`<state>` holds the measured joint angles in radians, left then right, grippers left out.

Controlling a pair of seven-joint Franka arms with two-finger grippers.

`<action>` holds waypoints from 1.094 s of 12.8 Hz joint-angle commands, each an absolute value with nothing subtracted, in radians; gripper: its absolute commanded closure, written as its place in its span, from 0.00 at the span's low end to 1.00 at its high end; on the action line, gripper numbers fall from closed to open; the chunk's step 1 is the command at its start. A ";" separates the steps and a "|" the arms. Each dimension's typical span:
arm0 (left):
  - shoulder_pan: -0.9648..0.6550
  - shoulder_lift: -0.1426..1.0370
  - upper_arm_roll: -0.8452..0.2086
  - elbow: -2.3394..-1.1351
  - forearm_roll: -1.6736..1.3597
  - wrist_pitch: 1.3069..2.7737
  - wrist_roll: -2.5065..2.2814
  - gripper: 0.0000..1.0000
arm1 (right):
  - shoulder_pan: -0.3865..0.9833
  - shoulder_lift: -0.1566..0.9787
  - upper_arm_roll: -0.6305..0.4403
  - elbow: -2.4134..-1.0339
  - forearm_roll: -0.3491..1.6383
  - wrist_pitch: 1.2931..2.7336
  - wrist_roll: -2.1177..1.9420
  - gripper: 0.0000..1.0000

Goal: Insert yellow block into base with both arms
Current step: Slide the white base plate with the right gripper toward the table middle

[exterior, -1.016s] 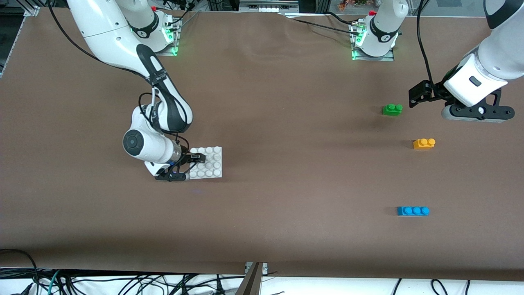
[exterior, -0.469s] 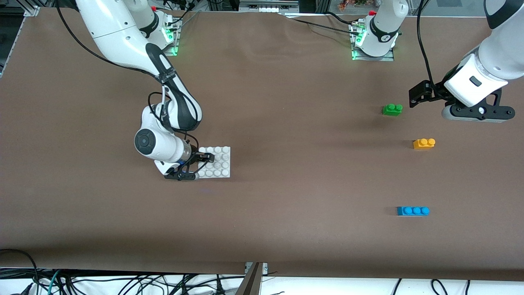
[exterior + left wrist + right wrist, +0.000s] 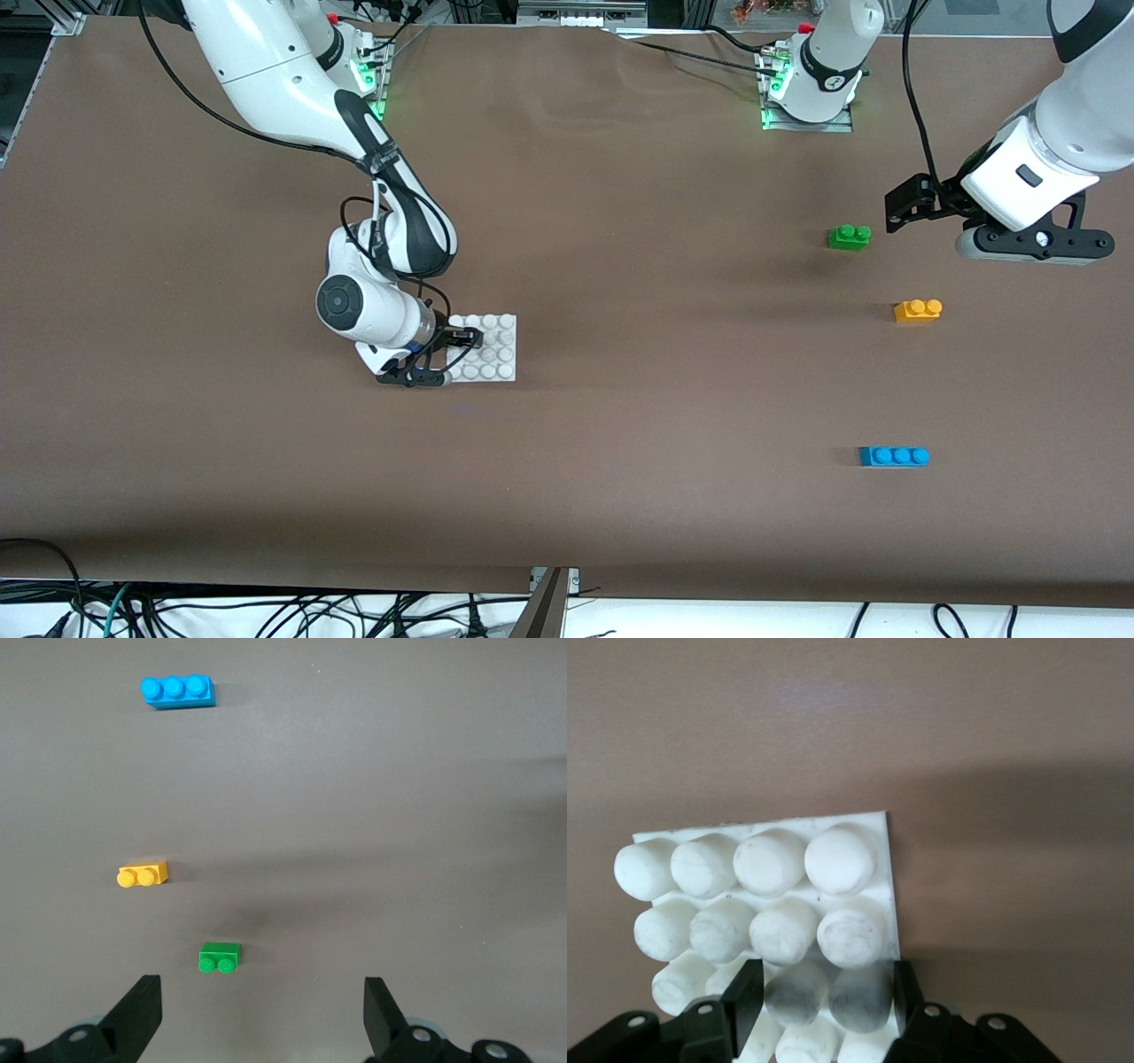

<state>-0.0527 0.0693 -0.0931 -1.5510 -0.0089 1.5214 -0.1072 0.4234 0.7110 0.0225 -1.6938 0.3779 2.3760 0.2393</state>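
Low at the edge of the white base (image 3: 489, 347), well toward the right arm's end of the table (image 3: 620, 496) from the yellow block (image 3: 918, 310): right gripper (image 3: 454, 353), fingers (image 3: 744, 997) pinching the plate across a pair of its studs. Compared with a second ago, base and gripper both shifted along the table toward the block, arm stretched further out from its mount; dragging or carrying the plate, by the look of it, toward the middle. Step in hand, judged so: bringing the base to a spot reachable by both arms. Yellow block itself untouched, lying between the green brick (image 3: 849, 237), farther from the front camera, and the blue brick (image 3: 894, 455), nearer to it, all three unmoved. Up in the air above the table just beside the green brick, toward the left arm's end: left gripper (image 3: 921, 206), fingers (image 3: 137, 1017) spread wide and empty, waiting, unchanged from before. Next, probably: down over the yellow block, fingers closing on its long sides, then across to the held plate, studs lined up before pressing.
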 commanded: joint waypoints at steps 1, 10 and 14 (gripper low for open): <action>-0.049 0.064 -0.098 -1.537 0.003 1.516 -0.097 0.00 | 0.436 0.750 0.038 -1.648 0.399 2.385 0.255 0.35; -0.049 0.064 -0.098 -1.537 0.003 1.516 -0.101 0.00 | 0.524 0.791 0.040 -1.574 0.399 2.388 0.359 0.35; -0.049 0.064 -0.097 -1.537 0.003 1.516 -0.100 0.00 | 0.549 0.813 0.040 -1.529 0.400 2.390 0.362 0.35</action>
<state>-0.0527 0.0693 -0.0931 -1.5509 -0.0089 1.5214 -0.1072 0.5350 0.7827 0.0390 -1.5768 0.3791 2.3851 0.3541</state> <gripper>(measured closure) 0.000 0.348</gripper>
